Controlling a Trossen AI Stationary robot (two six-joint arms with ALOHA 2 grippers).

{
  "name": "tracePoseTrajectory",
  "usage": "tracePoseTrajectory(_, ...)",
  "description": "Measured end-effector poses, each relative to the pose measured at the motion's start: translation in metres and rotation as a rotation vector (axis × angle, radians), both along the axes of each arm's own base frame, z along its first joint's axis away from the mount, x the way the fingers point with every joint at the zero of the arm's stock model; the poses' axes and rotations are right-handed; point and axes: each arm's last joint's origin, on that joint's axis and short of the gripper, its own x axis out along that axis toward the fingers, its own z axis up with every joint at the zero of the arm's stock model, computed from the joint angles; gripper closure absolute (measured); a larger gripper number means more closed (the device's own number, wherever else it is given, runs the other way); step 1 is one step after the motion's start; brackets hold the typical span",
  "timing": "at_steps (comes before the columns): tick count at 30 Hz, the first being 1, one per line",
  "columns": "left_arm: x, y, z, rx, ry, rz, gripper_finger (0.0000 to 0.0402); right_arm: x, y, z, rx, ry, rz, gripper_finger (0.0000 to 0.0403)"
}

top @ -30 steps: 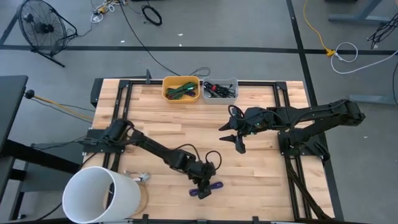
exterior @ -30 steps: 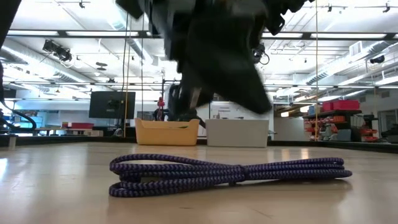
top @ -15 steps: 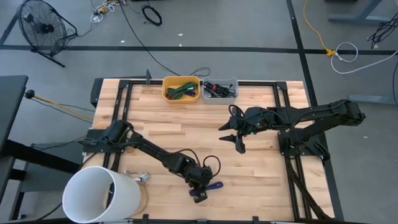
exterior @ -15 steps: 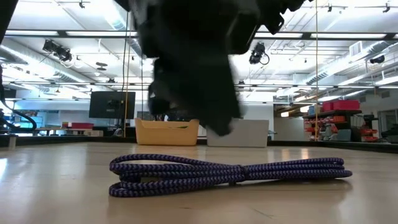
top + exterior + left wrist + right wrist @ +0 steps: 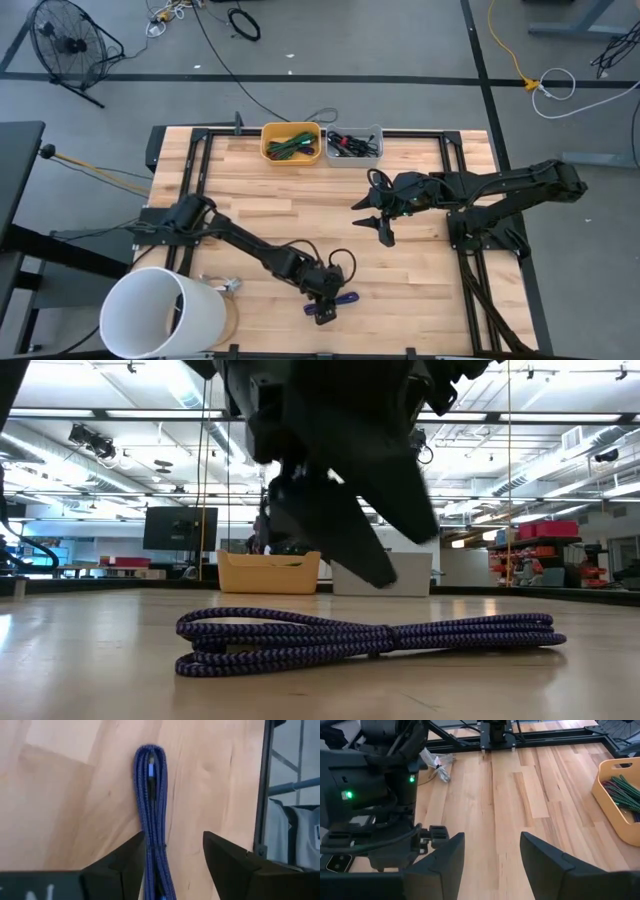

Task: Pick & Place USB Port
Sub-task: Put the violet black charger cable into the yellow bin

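Note:
A bundled blue-purple braided USB cable [image 5: 343, 298] lies flat on the wooden table near its near edge, also seen in the low view [image 5: 370, 632]. My left gripper [image 5: 322, 301] hangs open just above it. In the left wrist view the cable [image 5: 151, 805] runs between the two fingers of the left gripper [image 5: 172, 865], closer to one finger. In the low view the dark fingertips [image 5: 375, 570] stay clear above the cable. My right gripper [image 5: 376, 222] hovers open over the middle of the table, with nothing between its fingers [image 5: 492, 865].
A yellow bin [image 5: 291, 141] and a grey bin [image 5: 354, 145], both holding cables, stand at the far edge. A large white bucket [image 5: 160, 312] stands at the near left corner, with a small packet [image 5: 226, 285] beside it. Black frame rails [image 5: 455, 180] border the table.
My left gripper has opened from shut. It has barely moved and is still over the cable bundle. The cable has stayed where it lay.

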Motion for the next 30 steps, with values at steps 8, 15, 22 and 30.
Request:
tracePoseTrajectory(8,0.004,0.003,-0.019,0.026,0.029,0.021,0.0202,0.0,0.0,0.0,0.001,-0.003,-0.001,0.0211)
tracePoseTrajectory(15,0.006,0.007,-0.025,0.059,0.034,0.006,0.0203,0.0,0.0,0.0,0.0,0.0,-0.001,0.0211)
tracePoseTrajectory(22,0.009,0.006,-0.038,0.013,0.068,-0.009,0.0207,0.0,0.0,0.0,-0.002,0.001,0.0,0.0211)
tracePoseTrajectory(30,0.016,0.001,-0.037,-0.121,0.006,-0.087,0.029,0.0,0.0,0.0,-0.004,0.001,0.002,0.0211)
